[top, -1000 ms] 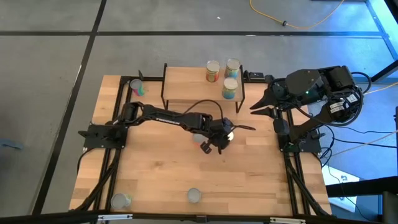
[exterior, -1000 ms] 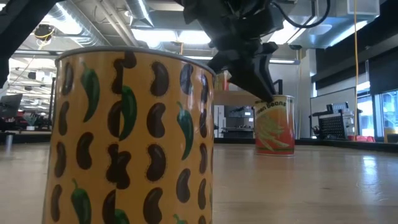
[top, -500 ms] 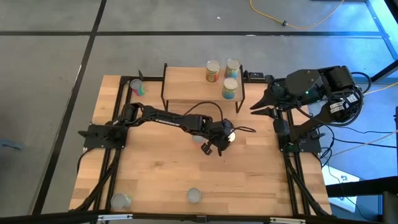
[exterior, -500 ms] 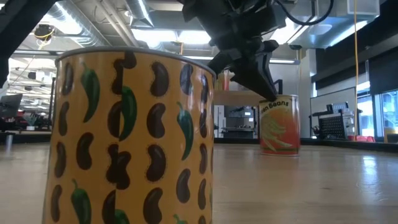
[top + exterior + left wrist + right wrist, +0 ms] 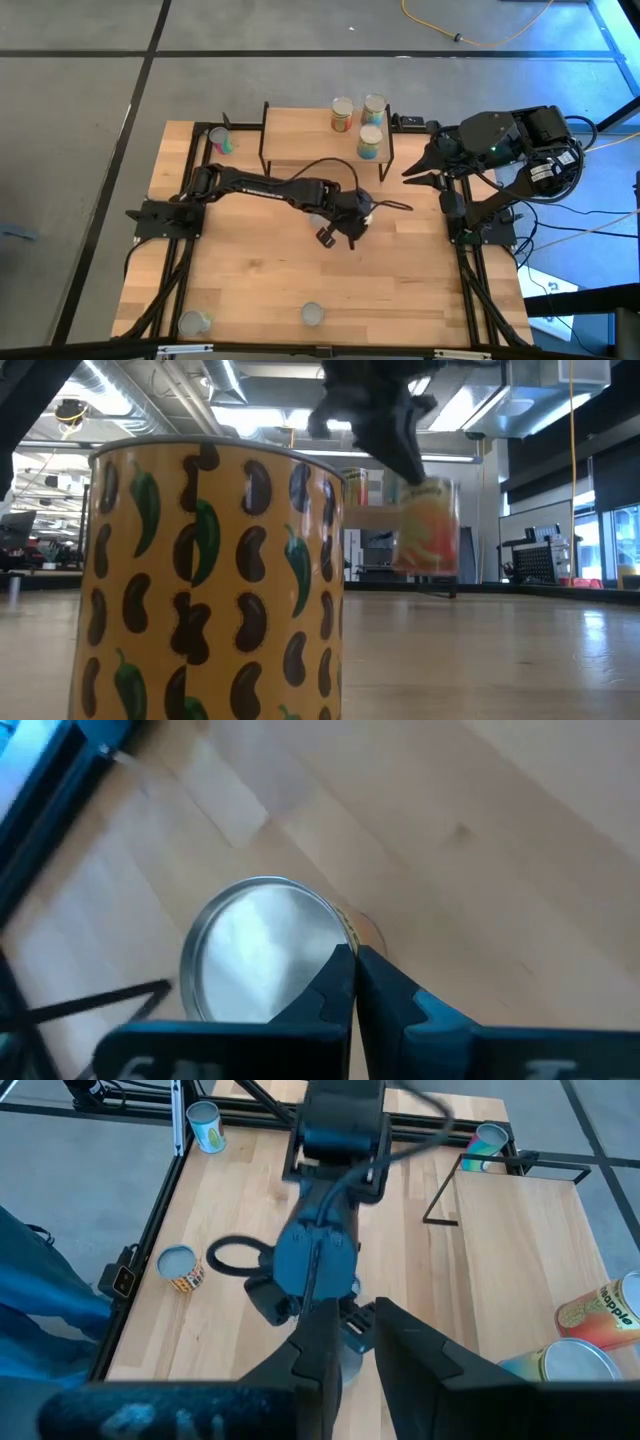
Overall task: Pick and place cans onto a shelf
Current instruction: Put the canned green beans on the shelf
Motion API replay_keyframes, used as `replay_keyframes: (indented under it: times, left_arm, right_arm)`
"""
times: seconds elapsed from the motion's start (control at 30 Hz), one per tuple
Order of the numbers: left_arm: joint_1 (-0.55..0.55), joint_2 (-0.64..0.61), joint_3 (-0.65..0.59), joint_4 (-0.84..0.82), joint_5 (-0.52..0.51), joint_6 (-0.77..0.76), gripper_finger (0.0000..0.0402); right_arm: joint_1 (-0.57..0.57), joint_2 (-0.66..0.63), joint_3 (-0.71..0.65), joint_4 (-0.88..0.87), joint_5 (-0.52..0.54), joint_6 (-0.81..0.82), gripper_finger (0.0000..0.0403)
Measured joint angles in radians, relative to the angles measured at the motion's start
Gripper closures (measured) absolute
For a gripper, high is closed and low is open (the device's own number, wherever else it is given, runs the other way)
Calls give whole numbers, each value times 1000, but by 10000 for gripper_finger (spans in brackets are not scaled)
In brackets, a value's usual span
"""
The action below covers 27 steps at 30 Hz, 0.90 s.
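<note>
My left gripper is near the table's middle, in front of the shelf, a light wood top on black wire legs. It is shut on an orange-labelled can with a silver top, which the low view shows off the table. Three cans stand upright on the shelf's right end. My right gripper hangs open and empty at the table's right side, pointing at the left arm. My left gripper has the orange can by the rim of its silver top, on one side, pinched between two fingers that stand almost together. The fingers come from above, pointing down. The can hangs below them, clear of the table, roughly upright.
A can stands at the far left by the shelf. Two cans stand near the front edge; the one with a bean-and-pepper label fills the low view's left. Black frame rails run along both table sides.
My left gripper has gone up, and the orange can, which stood on the table, is now lifted clear of it. My right arm has kept still.
</note>
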Motion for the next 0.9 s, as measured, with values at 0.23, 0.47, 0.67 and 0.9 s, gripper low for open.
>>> replay_keyframes:
  times: [0.23,0.47,0.67,0.9]
  left_arm:
    - [-3,-3,204,-195,3,-54,401]
    - [-2,-5,430,-397,-92,-141,401]
    - [37,-55,418,-442,-141,-239,401]
    - [124,-70,416,-483,-187,-317,401]
  right_arm:
    - [0,0,0,-7,0,0,334]
    - [0,0,0,-7,-33,-3,334]
    - [0,0,0,-8,-34,-10,334]
    - [0,0,0,-15,-36,-60,334]
